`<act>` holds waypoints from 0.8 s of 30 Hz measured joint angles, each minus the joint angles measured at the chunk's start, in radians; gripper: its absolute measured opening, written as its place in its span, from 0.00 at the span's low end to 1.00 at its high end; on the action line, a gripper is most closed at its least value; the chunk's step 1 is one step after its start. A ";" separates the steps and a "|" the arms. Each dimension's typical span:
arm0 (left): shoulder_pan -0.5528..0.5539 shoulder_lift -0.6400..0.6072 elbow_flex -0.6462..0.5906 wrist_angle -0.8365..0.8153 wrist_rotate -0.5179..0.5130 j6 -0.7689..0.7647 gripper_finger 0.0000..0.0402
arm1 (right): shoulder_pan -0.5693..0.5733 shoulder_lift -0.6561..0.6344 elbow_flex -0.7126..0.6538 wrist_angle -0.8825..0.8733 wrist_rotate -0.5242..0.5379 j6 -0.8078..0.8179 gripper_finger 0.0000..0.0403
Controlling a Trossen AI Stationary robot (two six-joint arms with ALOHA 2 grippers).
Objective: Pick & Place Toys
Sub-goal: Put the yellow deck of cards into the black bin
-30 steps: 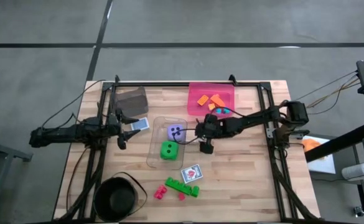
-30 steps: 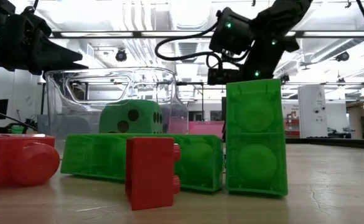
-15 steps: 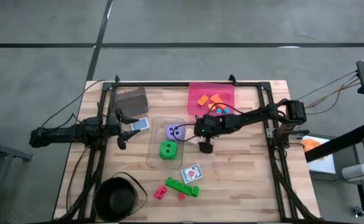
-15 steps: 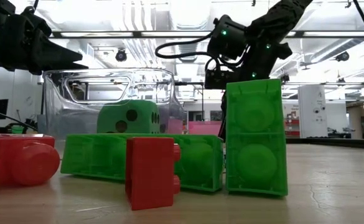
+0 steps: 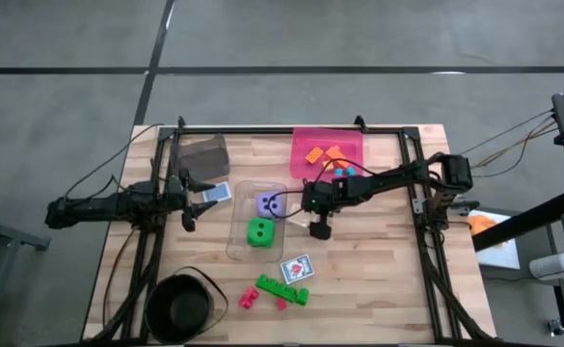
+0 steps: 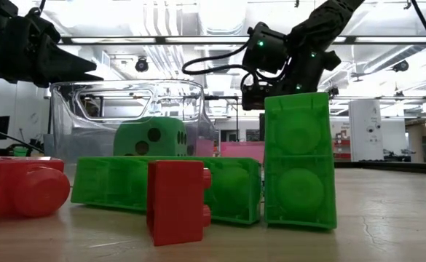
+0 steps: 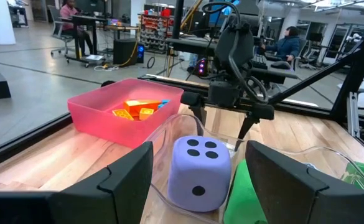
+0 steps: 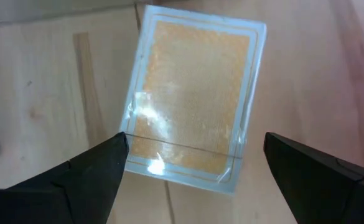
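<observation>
Now, starting at your far left, the left gripper (image 5: 187, 200) hovers above the wood just left of the clear bin (image 5: 240, 234), its fingers (image 7: 129, 177) spread apart with nothing between them. A blue-backed card (image 5: 216, 193) lies flat on the table (image 5: 378, 280) right at that gripper's tips, and a grey bin (image 5: 204, 154) sits behind it toward the far edge. A black round bowl (image 5: 178, 306) rests at the near left corner.

Next you reach the clear bin, which holds the purple die (image 5: 270, 203) at its far end and the green die (image 5: 260, 232) at its near end. From the left wrist, the purple die (image 7: 199, 172) shows four pips on top and one on the side.

In front of the bin lie the pink brick (image 5: 249, 299), the green bricks (image 5: 282, 290) and a red-faced picture card (image 5: 297, 269). Seen low, one green brick (image 6: 298, 161) stands on end beside a long one lying flat.

Moving right, the right gripper (image 5: 318, 228) points down just beside the clear bin's right wall, fingers (image 8: 88, 174) wide open and empty. Its wrist camera looks straight down on a pale orange card (image 8: 191, 96) lying flat on the wood, untouched.

Behind it, the pink bin (image 5: 351, 140) holds orange bricks (image 5: 325, 154) and a teal brick (image 5: 343, 171).
</observation>
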 joint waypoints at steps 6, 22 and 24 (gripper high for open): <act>0.000 0.000 0.000 0.000 0.000 -0.004 0.64 | 0.000 -0.001 0.000 -0.078 -0.007 0.015 0.93; 0.000 0.000 0.000 0.000 0.000 -0.007 0.64 | -0.003 -0.067 -0.008 -0.188 0.023 0.013 0.93; 0.000 0.000 0.000 0.000 0.000 -0.007 0.64 | -0.003 -0.082 -0.010 -0.195 0.029 0.012 0.93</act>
